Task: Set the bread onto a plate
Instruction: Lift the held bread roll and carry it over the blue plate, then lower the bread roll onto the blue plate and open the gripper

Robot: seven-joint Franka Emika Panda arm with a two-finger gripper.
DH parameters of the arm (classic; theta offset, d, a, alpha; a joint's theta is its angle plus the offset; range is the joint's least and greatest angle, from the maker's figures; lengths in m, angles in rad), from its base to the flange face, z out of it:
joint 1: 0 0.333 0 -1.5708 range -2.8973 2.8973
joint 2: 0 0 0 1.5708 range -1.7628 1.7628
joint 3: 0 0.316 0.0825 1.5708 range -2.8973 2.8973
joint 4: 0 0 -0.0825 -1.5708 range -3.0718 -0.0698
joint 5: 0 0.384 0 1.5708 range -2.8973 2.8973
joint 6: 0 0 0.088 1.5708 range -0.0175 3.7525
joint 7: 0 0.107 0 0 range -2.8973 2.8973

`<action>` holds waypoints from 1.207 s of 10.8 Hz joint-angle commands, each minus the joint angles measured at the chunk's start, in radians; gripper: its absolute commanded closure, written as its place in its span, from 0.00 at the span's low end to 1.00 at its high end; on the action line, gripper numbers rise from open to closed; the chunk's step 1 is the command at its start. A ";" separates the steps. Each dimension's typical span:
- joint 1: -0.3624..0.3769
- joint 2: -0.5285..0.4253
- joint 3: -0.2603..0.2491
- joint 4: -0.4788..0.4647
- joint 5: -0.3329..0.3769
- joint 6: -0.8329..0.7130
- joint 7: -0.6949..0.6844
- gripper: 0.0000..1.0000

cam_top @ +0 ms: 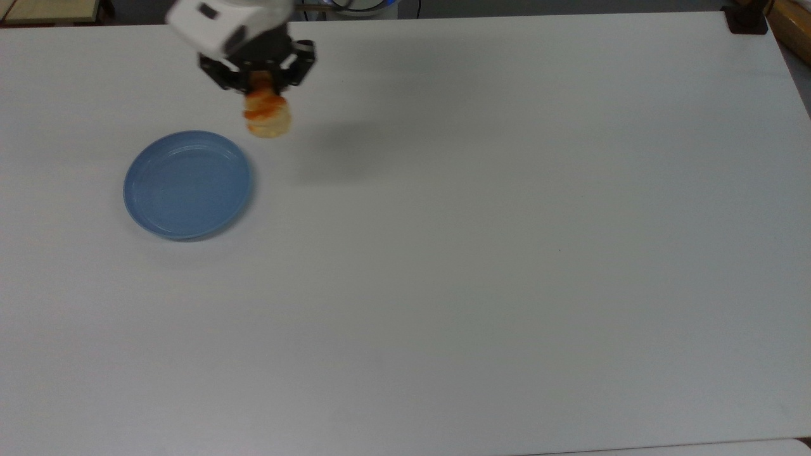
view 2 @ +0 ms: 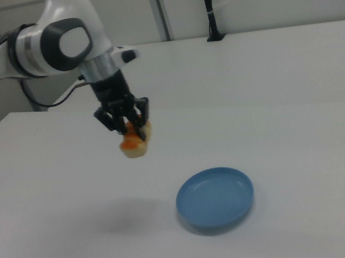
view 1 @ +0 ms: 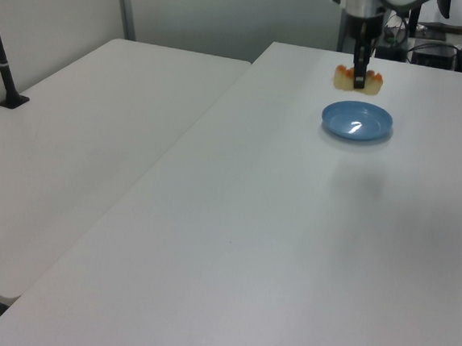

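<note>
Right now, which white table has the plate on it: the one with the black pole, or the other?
The other. The blue plate sits on the near table; the pole stands on the far table.

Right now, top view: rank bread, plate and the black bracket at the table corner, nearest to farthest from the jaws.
1. bread: held in the jaws, above the table.
2. plate: on the table, toward the top view's left side.
3. black bracket: the top view's far upper-right corner.
</note>
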 commanded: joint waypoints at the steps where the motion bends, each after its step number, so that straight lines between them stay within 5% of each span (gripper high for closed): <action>1: -0.108 0.082 0.005 0.105 0.027 -0.013 -0.002 0.62; 5: -0.191 0.242 0.002 0.155 0.043 0.116 0.053 0.62; 10: -0.208 0.360 0.001 0.142 0.031 0.192 0.091 0.59; 12: -0.207 0.373 -0.001 0.113 0.030 0.236 0.123 0.44; 13: -0.208 0.382 0.001 0.106 0.030 0.253 0.139 0.24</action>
